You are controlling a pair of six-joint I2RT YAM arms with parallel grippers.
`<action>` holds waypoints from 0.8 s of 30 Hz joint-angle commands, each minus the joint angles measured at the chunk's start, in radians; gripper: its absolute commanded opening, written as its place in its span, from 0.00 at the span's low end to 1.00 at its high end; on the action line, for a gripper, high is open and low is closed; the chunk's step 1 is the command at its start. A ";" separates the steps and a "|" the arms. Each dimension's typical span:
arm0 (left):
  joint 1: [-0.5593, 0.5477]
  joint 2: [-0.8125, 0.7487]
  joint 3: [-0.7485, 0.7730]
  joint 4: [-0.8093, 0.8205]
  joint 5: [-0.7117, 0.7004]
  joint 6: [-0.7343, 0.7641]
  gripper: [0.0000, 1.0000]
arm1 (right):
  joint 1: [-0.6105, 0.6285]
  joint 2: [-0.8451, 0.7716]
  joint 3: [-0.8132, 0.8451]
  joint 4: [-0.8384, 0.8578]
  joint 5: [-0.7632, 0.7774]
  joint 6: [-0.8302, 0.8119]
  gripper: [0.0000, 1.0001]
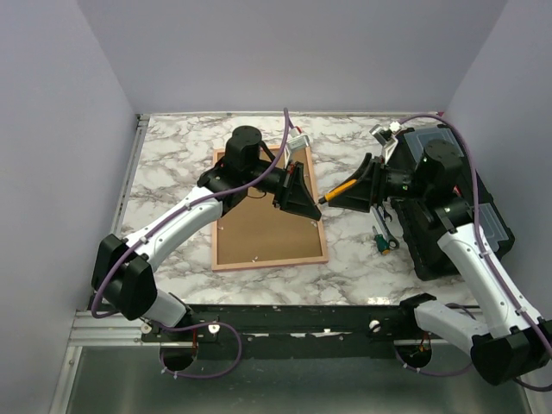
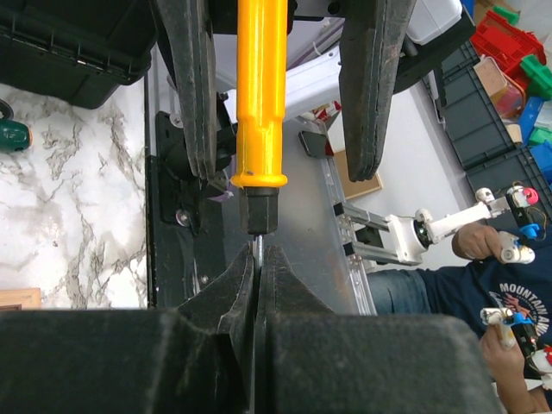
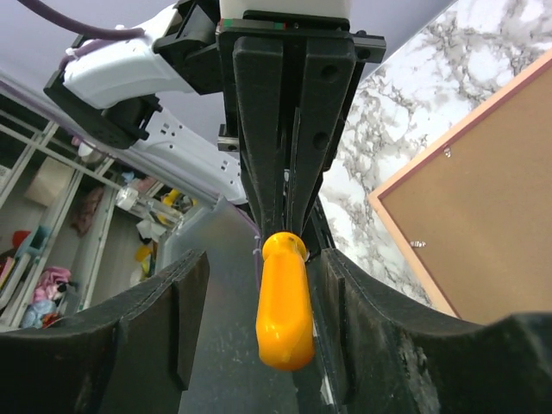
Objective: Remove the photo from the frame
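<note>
Frame (image 1: 269, 262) lies face down on the marble surface (image 1: 172, 147), brown backing board (image 1: 259, 228) up, long axis running away from the arm bases. The photo cannot be seen; presumably it sits under the board. Just off the frame's right edge and above it, the two arms meet over a screwdriver (image 2: 261, 86). The left end effector (image 2: 258, 263) is clamped tight on the thin metal shaft. The right end effector (image 3: 263, 267) has its jaws apart on either side of the yellow handle, with a gap visible on both sides and no grip yet. The tool's axis runs left to right between them, handle toward the right arm. The frame lies to the left of and below both, with the left arm reaching over it and clearly nearer. Judgement: a handover is in progress, and the board's small clips come next. Black toolbox (image 1: 466, 250) sits under the right arm.
</note>
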 commanded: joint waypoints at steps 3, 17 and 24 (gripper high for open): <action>-0.001 0.019 -0.013 0.060 0.043 -0.023 0.00 | -0.003 0.045 0.029 -0.028 -0.066 -0.053 0.59; -0.001 0.020 -0.013 0.060 0.047 -0.024 0.00 | -0.003 0.046 0.023 0.012 -0.037 -0.024 0.46; -0.001 0.021 -0.014 0.060 0.046 -0.025 0.00 | -0.003 0.033 0.014 0.029 -0.050 -0.004 0.43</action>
